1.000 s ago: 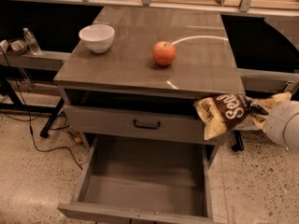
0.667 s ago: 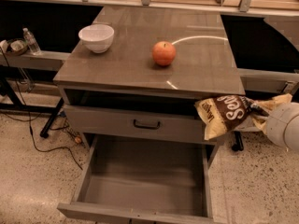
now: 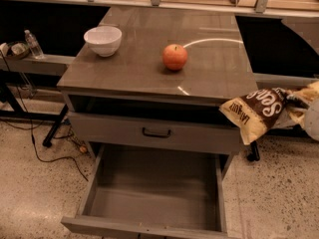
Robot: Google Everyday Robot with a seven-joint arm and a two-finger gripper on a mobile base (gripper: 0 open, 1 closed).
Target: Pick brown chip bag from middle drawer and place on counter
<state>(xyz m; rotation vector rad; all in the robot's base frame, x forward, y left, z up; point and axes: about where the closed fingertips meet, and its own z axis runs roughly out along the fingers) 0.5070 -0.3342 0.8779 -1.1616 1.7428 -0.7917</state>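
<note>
The brown chip bag (image 3: 256, 111) hangs in the air just right of the cabinet, level with the counter's front right corner. My gripper (image 3: 295, 102) is at the frame's right edge, shut on the bag's right end, and the pale arm body (image 3: 313, 119) shows behind it. The middle drawer (image 3: 154, 195) is pulled out at the bottom, and its bare grey floor is empty. The counter (image 3: 129, 68) is the glossy grey-brown top above it, to the left of the bag.
A white bowl (image 3: 103, 40) stands at the counter's back left and a red apple (image 3: 175, 57) near its middle. A shut drawer front with a black handle (image 3: 156, 132) sits above the open drawer. A water bottle (image 3: 34, 44) and cables (image 3: 35, 148) are at left.
The bag and my gripper have risen slightly and shifted a little to the right. The drawer, bowl and apple have not moved.
</note>
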